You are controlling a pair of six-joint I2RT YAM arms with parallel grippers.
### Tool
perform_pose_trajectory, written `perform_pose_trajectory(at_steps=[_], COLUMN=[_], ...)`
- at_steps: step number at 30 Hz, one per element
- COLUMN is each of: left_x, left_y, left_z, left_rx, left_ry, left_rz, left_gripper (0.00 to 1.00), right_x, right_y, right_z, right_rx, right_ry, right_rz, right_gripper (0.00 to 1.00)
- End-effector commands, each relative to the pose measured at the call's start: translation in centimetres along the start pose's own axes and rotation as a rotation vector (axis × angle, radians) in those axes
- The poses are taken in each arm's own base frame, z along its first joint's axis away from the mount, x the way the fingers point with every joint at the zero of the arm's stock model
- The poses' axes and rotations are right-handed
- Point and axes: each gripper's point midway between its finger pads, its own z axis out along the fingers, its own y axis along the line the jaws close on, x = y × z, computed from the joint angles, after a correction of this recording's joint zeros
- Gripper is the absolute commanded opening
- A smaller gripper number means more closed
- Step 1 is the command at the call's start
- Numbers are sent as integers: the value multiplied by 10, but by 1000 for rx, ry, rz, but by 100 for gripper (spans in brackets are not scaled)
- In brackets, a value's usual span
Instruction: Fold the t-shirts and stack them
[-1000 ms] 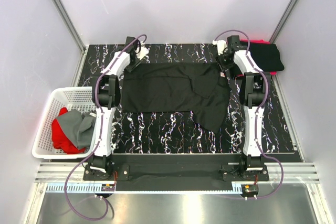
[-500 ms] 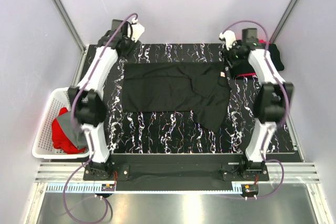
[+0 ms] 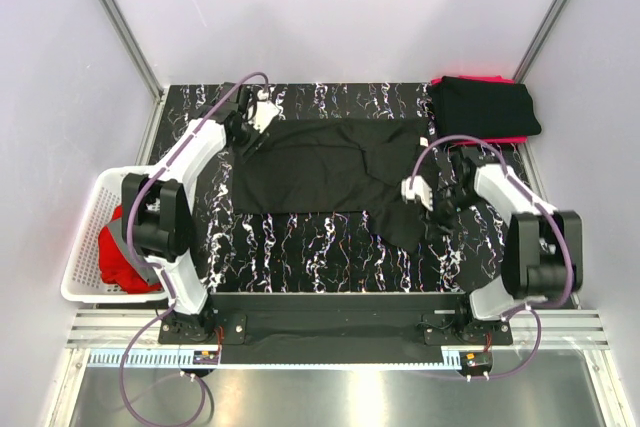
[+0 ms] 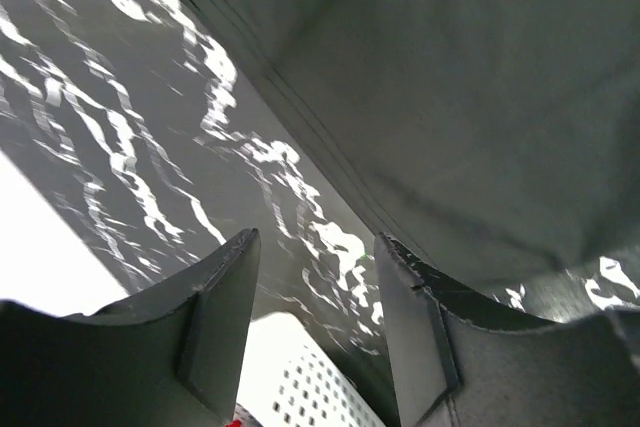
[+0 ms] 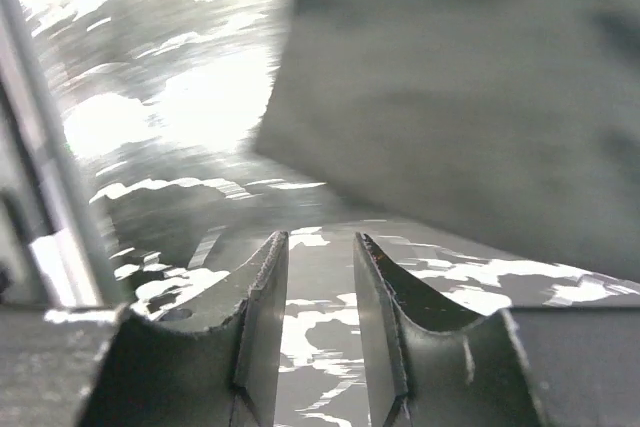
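Note:
A black t-shirt (image 3: 330,167) lies spread on the marble table, with a flap hanging toward the front right. My left gripper (image 3: 248,137) is open and empty at the shirt's back left corner. In the left wrist view (image 4: 317,237) bare table shows between the fingers and the shirt's hem (image 4: 450,97) lies just beyond. My right gripper (image 3: 432,209) is open and empty at the shirt's right edge. In the right wrist view (image 5: 321,237) its fingers are low over bare table, with the shirt (image 5: 470,97) ahead to the right.
A folded black shirt on a red one (image 3: 485,107) sits at the back right corner. A white slatted basket (image 3: 85,237) at the left holds red (image 3: 115,257) and grey (image 3: 150,242) shirts. Walls close in on three sides.
Both arms came down from the back of the table. The left gripper moved to the shirt's back left corner. The right swung forward to the shirt's right edge, uncovering the folded stack.

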Motion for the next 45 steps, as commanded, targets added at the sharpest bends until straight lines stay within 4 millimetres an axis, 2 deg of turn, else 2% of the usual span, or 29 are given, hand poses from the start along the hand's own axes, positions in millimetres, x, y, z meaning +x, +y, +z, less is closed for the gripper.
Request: perform_pose_trajectory(at_steps=[1, 7, 12, 16, 28, 33, 39, 45], left_x=[-7, 9, 15, 18, 22, 25, 19, 17], left_y=[-1, -13, -16, -16, -10, -9, -4, 0], left_z=[-12, -4, -1, 0, -3, -2, -1, -5], left_rx=[3, 31, 37, 34, 3, -1, -12, -22], left_ry=[-59, -18, -4, 5, 20, 30, 24, 19], left_rz=[-23, -40, -41, -36, -22, -12, -14, 7], left_gripper=[54, 53, 53, 53, 53, 53, 53, 53], right_x=[-15, -20, -23, -19, -10, -9, -6, 8], right_y=[13, 26, 37, 39, 31, 35, 35, 34], right_z=[-13, -4, 16, 27, 44, 50, 55, 61], right_rx=[43, 11, -30, -50, -93, -125, -150, -204], right_ry=[-16, -14, -4, 12, 55, 61, 76, 151], right_rz=[-255, -379, -497, -544, -534, -543, -545, -509], right_gripper=[40, 43, 47, 48, 47, 46, 46, 41])
